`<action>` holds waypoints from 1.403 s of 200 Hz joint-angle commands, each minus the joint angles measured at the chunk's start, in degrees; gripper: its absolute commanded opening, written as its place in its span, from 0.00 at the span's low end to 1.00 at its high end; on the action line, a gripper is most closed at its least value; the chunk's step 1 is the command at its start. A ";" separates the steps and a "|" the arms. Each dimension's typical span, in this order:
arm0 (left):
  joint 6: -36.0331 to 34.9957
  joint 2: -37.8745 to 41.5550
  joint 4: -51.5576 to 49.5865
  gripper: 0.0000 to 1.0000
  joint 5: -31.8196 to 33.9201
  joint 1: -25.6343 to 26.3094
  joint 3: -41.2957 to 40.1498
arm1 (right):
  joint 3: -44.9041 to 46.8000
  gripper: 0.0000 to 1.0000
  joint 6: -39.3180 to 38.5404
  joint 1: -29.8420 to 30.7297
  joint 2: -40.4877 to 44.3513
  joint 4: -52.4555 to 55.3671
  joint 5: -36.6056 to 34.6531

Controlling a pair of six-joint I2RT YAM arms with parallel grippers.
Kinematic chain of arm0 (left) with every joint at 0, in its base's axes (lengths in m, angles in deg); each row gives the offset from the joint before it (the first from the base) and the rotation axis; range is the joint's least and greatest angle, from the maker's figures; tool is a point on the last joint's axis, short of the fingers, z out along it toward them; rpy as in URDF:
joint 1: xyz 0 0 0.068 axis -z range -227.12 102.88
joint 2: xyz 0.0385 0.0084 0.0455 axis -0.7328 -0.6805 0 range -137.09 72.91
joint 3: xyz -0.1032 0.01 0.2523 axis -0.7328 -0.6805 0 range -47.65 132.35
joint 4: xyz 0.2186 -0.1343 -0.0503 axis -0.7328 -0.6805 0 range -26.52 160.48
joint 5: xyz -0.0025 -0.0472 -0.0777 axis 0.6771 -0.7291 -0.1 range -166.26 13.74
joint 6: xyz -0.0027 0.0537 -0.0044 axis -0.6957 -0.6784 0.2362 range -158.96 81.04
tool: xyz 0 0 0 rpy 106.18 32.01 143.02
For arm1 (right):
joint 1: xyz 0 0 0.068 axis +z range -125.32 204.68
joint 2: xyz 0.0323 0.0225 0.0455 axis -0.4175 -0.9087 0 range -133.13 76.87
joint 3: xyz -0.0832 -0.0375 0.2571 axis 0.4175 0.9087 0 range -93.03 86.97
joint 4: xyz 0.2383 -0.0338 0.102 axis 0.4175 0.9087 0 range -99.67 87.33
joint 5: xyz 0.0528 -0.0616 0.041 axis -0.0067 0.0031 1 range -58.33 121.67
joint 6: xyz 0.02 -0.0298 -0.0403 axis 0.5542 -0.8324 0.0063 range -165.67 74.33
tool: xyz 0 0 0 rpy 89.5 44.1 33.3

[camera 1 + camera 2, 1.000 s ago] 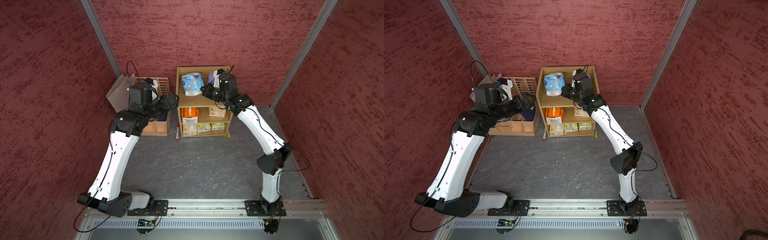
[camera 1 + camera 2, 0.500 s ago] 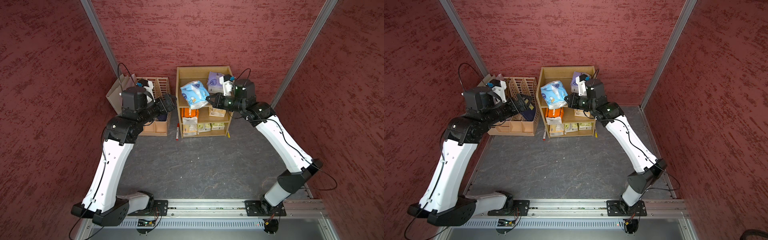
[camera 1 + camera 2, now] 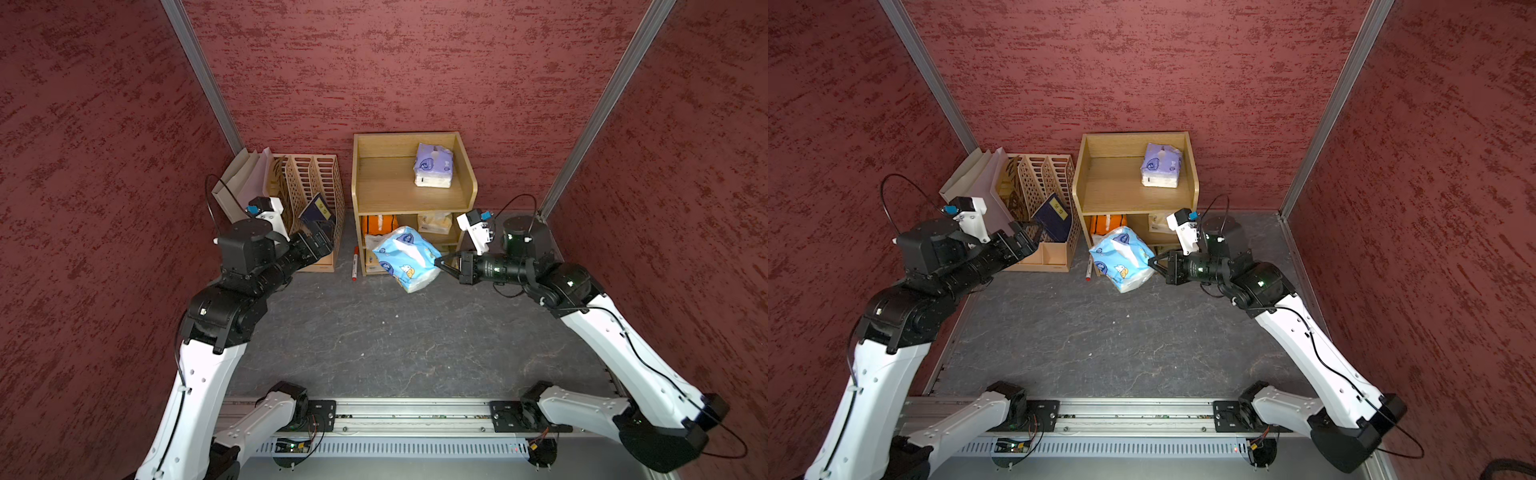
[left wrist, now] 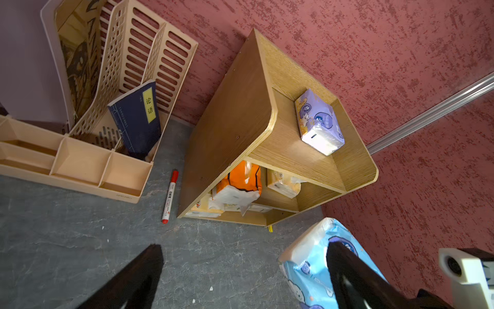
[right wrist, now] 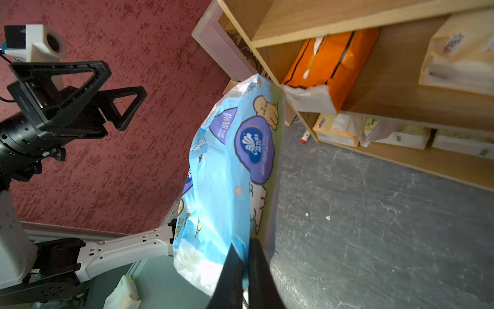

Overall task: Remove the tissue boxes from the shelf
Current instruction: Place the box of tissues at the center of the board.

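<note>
My right gripper [image 3: 438,262] [image 3: 1151,262] [image 5: 244,248] is shut on an edge of the light blue tissue pack [image 3: 405,257] [image 3: 1121,257] [image 5: 232,166]. The pack hangs above the floor in front of the shelf [image 3: 386,187] [image 3: 1108,183] [image 4: 230,120]. A lilac pack [image 3: 433,165] [image 4: 318,120] lies on the top tier. The middle tier holds an orange pack [image 3: 376,224] [image 5: 331,58] and a pale yellow one [image 3: 435,223] [image 5: 459,53]. More pale packs [image 5: 336,128] fill the bottom tier. My left gripper [image 3: 328,239] [image 4: 243,246] is open and empty, to the shelf's left.
A beige slotted file organizer [image 3: 311,183] with a navy booklet [image 3: 318,210] stands left of the shelf. A red marker [image 3: 355,262] [image 4: 169,196] lies on the floor between them. Red walls close in behind and on both sides.
My right gripper has drawn the light blue pack off the top tier and down in front of the shelf. The left arm has pulled back a little towards the organizer.
</note>
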 commanded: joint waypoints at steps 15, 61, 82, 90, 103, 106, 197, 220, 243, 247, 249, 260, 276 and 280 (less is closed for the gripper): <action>10.92 1.32 5.34 1.00 -2.41 0.29 -6.86 | 8.83 0.00 1.44 5.20 -2.91 -2.30 -4.47; 11.46 1.83 2.79 1.00 -0.15 2.27 -7.33 | 13.60 0.00 4.36 10.72 -15.61 -15.18 -2.65; 10.09 2.72 1.08 1.00 1.60 2.27 -7.11 | 13.75 0.00 4.39 11.53 -19.87 -18.40 -5.19; 9.93 3.04 0.73 1.00 2.15 2.27 -7.21 | 13.99 0.00 4.15 11.53 -21.10 -19.26 -6.50; 9.58 3.18 0.50 1.00 2.38 2.27 -7.27 | 13.86 0.00 3.32 11.53 -23.33 -19.72 -7.48; 9.52 3.17 0.49 1.00 2.30 2.27 -7.22 | 13.74 0.00 3.14 11.53 -23.93 -19.69 -7.57; 8.46 3.09 0.07 1.00 3.59 2.26 -9.15 | 11.81 0.39 2.93 11.53 -28.97 -12.36 -13.34; 9.68 3.52 -0.19 1.00 4.82 1.96 -11.70 | 13.59 0.43 3.37 11.53 -23.28 -8.81 -17.46; 10.96 4.76 0.83 1.00 4.50 1.66 -14.67 | 17.12 0.43 4.47 11.58 -18.09 -6.50 -16.49; 11.28 4.86 0.97 1.00 4.36 1.65 -15.12 | 18.15 0.42 4.91 11.61 -17.86 -6.60 -16.02; 11.42 4.95 1.05 1.00 4.33 1.65 -15.36 | 18.67 0.42 5.12 11.62 -17.88 -6.76 -15.72; 12.17 5.13 1.41 1.00 4.09 1.48 -16.48 | 22.38 0.41 6.52 11.70 -15.01 -8.60 -14.12; 12.96 4.96 2.17 1.00 3.47 1.36 -17.22 | 26.62 0.39 8.32 12.14 -14.25 -11.49 -12.67; 13.03 4.91 2.36 1.00 3.31 1.34 -17.31 | 27.20 0.38 8.70 12.30 -14.41 -11.94 -12.42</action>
